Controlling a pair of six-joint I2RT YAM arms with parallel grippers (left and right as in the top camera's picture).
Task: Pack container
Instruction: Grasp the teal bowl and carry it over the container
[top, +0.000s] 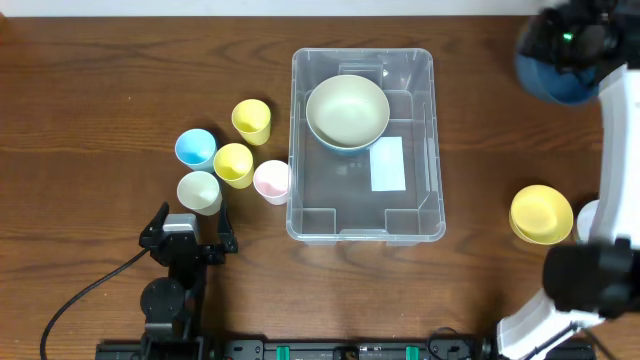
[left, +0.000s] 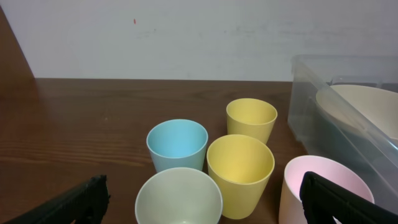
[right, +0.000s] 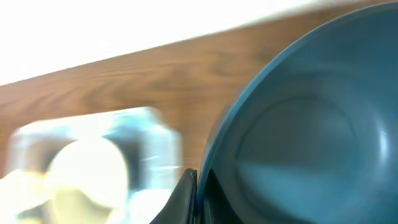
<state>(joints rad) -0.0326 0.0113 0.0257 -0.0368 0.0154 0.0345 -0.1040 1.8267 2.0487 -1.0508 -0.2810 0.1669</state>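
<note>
The clear container (top: 340, 215) stands mid-table with a white label (top: 388, 164) on its base and a cream bowl (top: 347, 110) in its far end. My right gripper (top: 565, 40) hangs high at the back right, apart from the container, shut on the rim of a dark blue bowl (top: 555, 75). In the right wrist view the jaws (right: 198, 193) pinch that bowl's rim (right: 311, 137), with the container (right: 143, 149) blurred below left. My left gripper (top: 188, 232) is open near the front left, just short of the cups. Just beyond its fingers (left: 336, 199) sits a pale green cup (left: 178, 199).
Several cups cluster left of the container: two yellow (top: 251, 120) (top: 233, 164), a blue one (top: 195, 147), a pale green one (top: 199, 191), and a pink one (top: 271, 181) touching the bin wall. A yellow bowl (top: 541, 213) sits at the right by the right arm's base.
</note>
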